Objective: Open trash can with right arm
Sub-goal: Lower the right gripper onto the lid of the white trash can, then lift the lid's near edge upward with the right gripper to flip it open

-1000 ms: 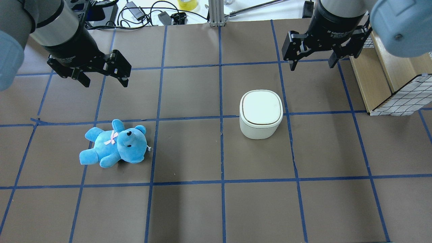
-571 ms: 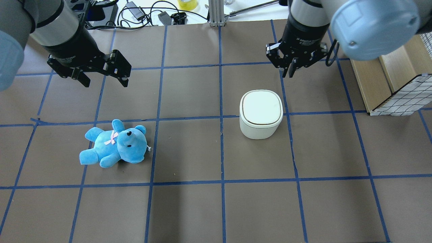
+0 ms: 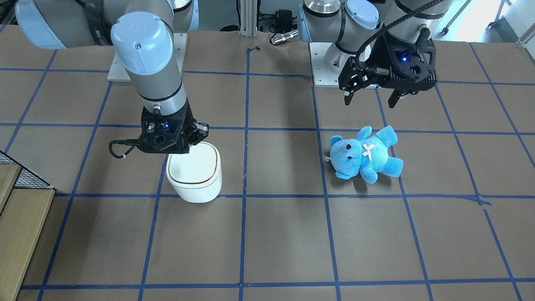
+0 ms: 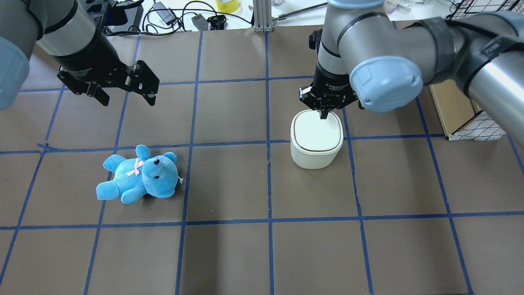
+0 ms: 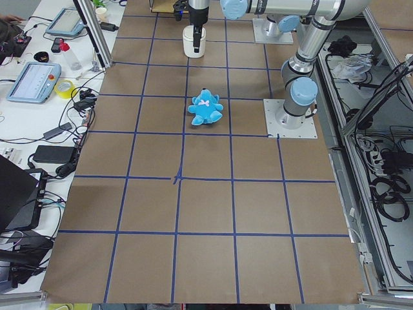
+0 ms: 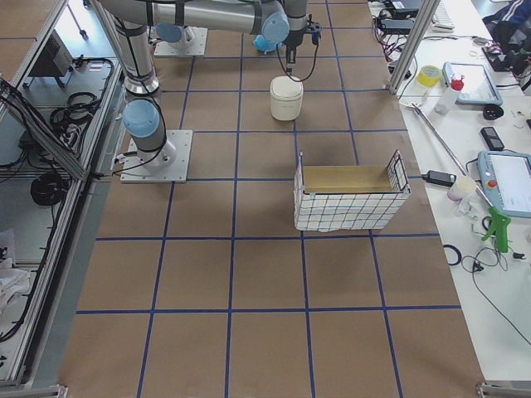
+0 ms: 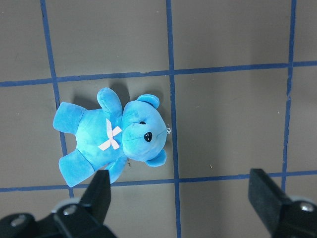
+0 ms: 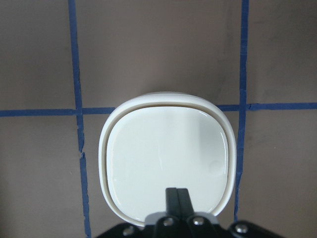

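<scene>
While the white trash can stands shut on the counter, the right arm's tool, fingers pinched together and empty, hangs just above one edge of its lid; the left tool, spread wide and empty, idles well apart near the teddy.

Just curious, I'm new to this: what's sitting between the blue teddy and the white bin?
Nothing: the overhead view shows only bare table between teddy and trash can.
</scene>
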`<action>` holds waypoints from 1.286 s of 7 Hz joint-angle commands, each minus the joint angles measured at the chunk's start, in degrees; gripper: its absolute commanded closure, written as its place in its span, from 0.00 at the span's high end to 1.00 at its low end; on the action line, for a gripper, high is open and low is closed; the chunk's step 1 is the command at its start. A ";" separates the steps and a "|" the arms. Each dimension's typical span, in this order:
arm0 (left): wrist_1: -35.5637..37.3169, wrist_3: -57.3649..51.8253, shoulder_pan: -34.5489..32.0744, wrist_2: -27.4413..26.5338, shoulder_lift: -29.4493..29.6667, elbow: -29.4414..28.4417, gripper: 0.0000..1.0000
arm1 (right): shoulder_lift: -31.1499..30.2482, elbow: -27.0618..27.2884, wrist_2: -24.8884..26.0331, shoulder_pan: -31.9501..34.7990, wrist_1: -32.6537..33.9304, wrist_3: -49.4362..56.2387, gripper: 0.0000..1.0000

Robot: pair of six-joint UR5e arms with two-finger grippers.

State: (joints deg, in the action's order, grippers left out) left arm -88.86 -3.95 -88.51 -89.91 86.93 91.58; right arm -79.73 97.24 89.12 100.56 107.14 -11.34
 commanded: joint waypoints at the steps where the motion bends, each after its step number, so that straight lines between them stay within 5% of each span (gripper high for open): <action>1: 0.00 0.00 0.00 0.00 0.00 0.00 1.00 | 1.41 5.23 -0.08 -0.10 6.48 -0.08 0.00; 4: 0.00 0.00 0.00 0.00 0.00 0.00 1.00 | 2.39 5.24 0.44 -0.10 8.08 -0.17 0.00; 5: 0.00 0.00 0.00 0.00 0.00 0.00 1.00 | 0.73 3.50 0.88 -0.10 7.65 0.26 0.98; 7: 0.00 0.00 0.00 -0.09 0.00 0.00 1.00 | -7.43 -3.16 0.96 -0.45 -0.91 0.35 1.00; 9: 0.00 0.00 0.00 0.00 0.00 0.00 1.00 | -7.63 -13.17 1.41 -1.59 -11.47 0.97 1.00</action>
State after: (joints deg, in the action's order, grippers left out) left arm -88.86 -3.96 -88.51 -89.93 86.92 91.58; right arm -86.82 89.57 90.18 99.80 101.75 -10.82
